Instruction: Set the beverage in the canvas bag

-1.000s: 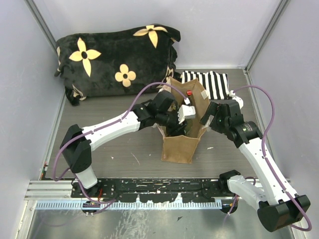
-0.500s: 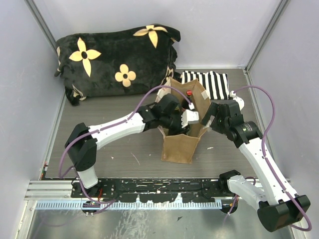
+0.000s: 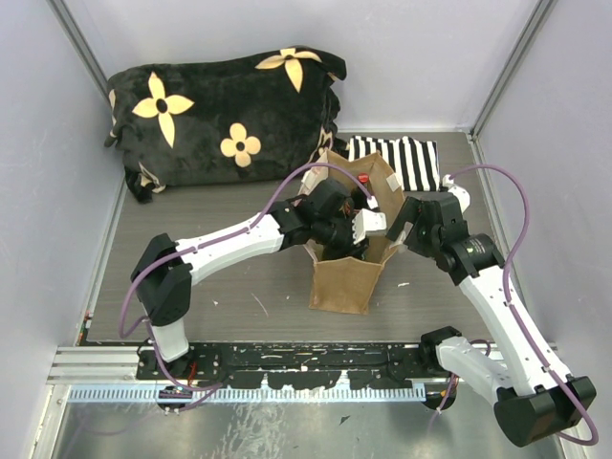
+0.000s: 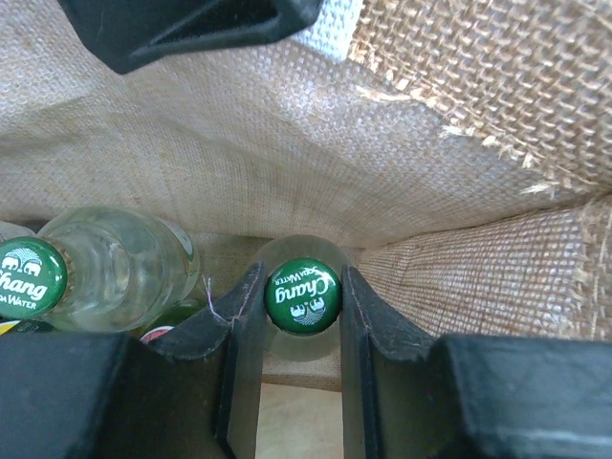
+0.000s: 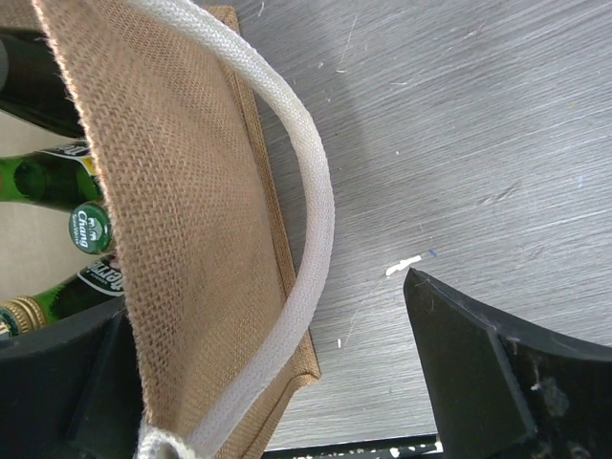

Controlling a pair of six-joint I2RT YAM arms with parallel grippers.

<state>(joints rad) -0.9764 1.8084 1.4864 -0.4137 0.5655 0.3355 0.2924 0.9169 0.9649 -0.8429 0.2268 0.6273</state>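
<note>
Deep inside the bag [image 3: 339,282], gripping a bottle [image 4: 302,296] snugly in the left end effector [image 4: 299,280], with the right end effector [image 5: 263,306] spread wide astride its right rim; risks knocking the neighbouring bottle [image 4: 115,268] if released tilted.

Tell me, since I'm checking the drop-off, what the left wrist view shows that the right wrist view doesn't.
Left wrist only: the left gripper closed around a green-capped bottle, low inside the canvas bag. Right wrist only: the bag's white handle, the grey table outside, dark green bottles. Both: burlap walls and Chang caps.
</note>
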